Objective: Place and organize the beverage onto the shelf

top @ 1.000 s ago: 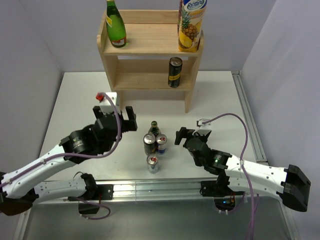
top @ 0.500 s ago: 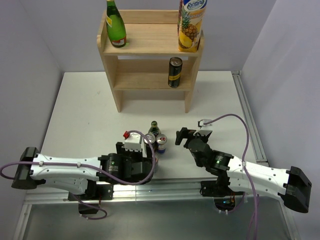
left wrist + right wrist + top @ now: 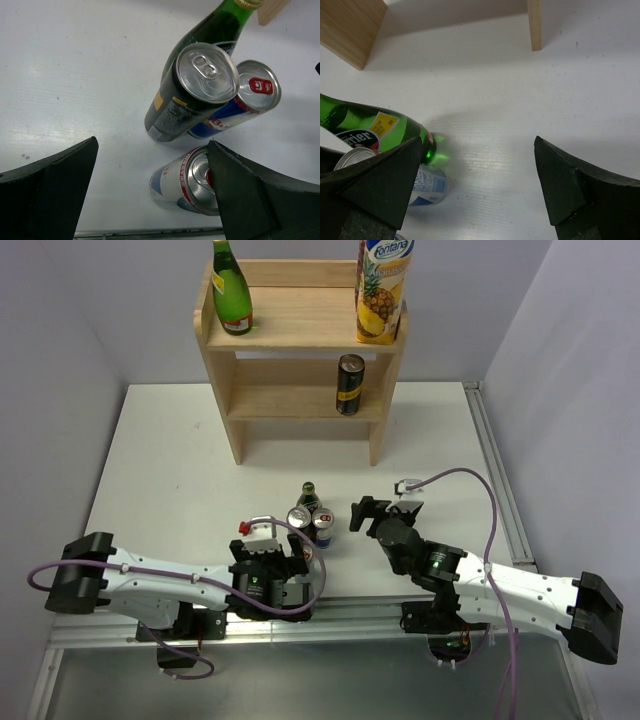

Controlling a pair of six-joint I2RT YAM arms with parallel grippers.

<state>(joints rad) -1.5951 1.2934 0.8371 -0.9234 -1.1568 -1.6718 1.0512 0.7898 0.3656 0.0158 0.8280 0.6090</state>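
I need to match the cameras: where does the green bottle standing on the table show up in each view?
Top external: green bottle, mid-table, at the far end of the drinks cluster.
Left wrist: green bottle, top edge, right of centre.
Right wrist: green bottle, left edge, mid-height, label showing.
Shared landmark: the blue can, right beside the bottle in all three views.

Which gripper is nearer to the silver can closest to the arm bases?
Left. The left gripper hangs open just to the left of the silver can. The right gripper, also open, sits off to the can's right, farther from the bases.
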